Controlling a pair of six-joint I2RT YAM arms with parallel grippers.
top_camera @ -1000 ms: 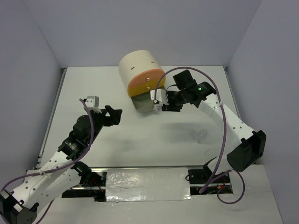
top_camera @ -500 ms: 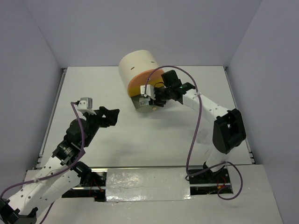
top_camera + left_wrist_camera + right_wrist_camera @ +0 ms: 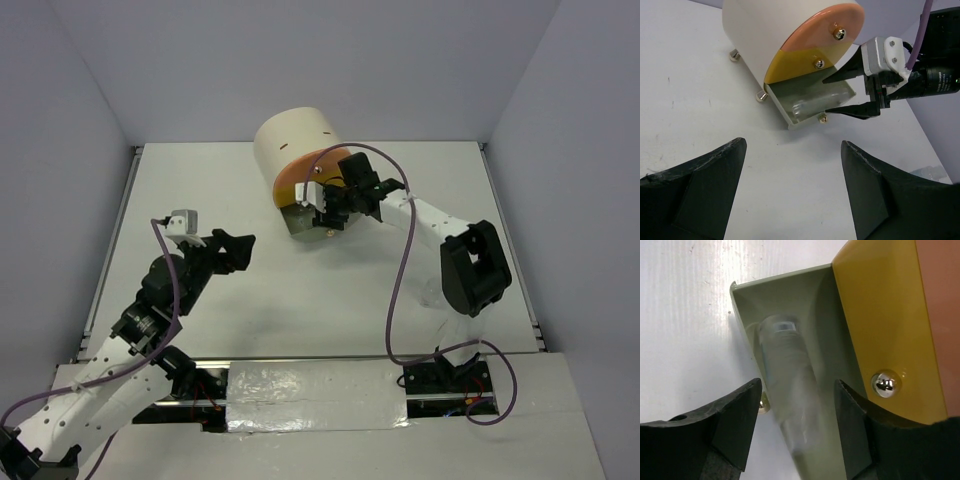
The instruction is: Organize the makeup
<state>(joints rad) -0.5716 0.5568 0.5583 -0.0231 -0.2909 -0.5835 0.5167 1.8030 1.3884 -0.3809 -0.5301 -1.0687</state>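
Observation:
A clear little bottle (image 3: 785,355) lies lengthwise in the open grey-green bottom drawer (image 3: 815,300) of the cream cylindrical unit (image 3: 295,145). It looks blurred. My right gripper (image 3: 797,390) is open just above the bottle, one finger on each side, apart from it. The top view shows this gripper (image 3: 322,207) over the drawer (image 3: 300,222). The left wrist view shows it (image 3: 826,95) at the drawer mouth with the bottle (image 3: 807,105) inside. A second clear bottle (image 3: 432,290) lies on the table to the right. My left gripper (image 3: 240,245) is open and empty (image 3: 793,145), left of the unit.
The unit has a peach upper drawer front (image 3: 820,25) and a yellow one (image 3: 800,67), both with metal knobs, and stands on small metal feet (image 3: 760,97). White walls enclose the table on three sides. No sponges or palettes show.
My right gripper has moved left, over the open drawer, and its arm has folded in towards the unit. My left arm shifted slightly, then held still.

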